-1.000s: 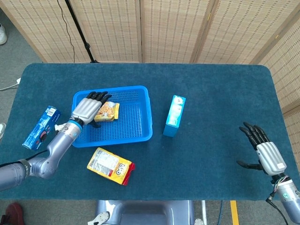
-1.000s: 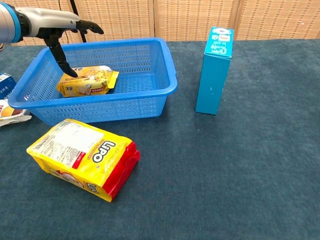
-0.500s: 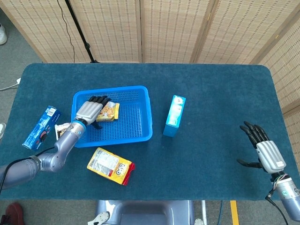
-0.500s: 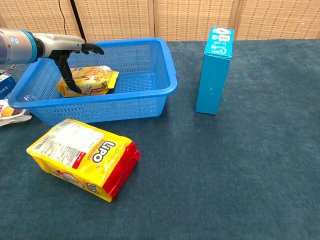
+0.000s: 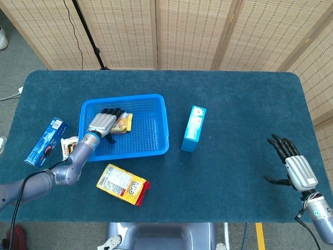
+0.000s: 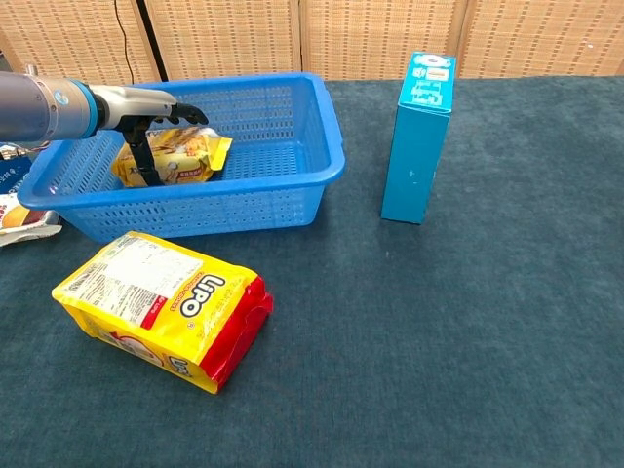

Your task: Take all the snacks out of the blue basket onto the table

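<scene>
The blue basket (image 5: 164,122) (image 6: 331,127) stands on the left half of the table. One yellow snack packet (image 5: 124,123) (image 6: 190,156) lies inside it, toward its left end. My left hand (image 5: 102,122) (image 6: 146,107) is down inside the basket, fingers laid over the packet's top and thumb hanging in front of its left end. The packet still rests flat on the basket floor. At the table's near right corner my right hand (image 5: 293,166) hovers with its fingers spread and nothing in it; the chest view does not show it.
A yellow and red Lipo packet (image 5: 123,184) (image 6: 166,307) lies in front of the basket. An upright blue box (image 5: 194,128) (image 6: 419,136) stands right of it. A long blue packet (image 5: 46,141) and a small wrapper (image 5: 67,146) (image 6: 19,216) lie left of the basket.
My left hand has dropped lower into the basket and come down onto the yellow packet. The packet has stayed where it was. The right hand has barely moved.
</scene>
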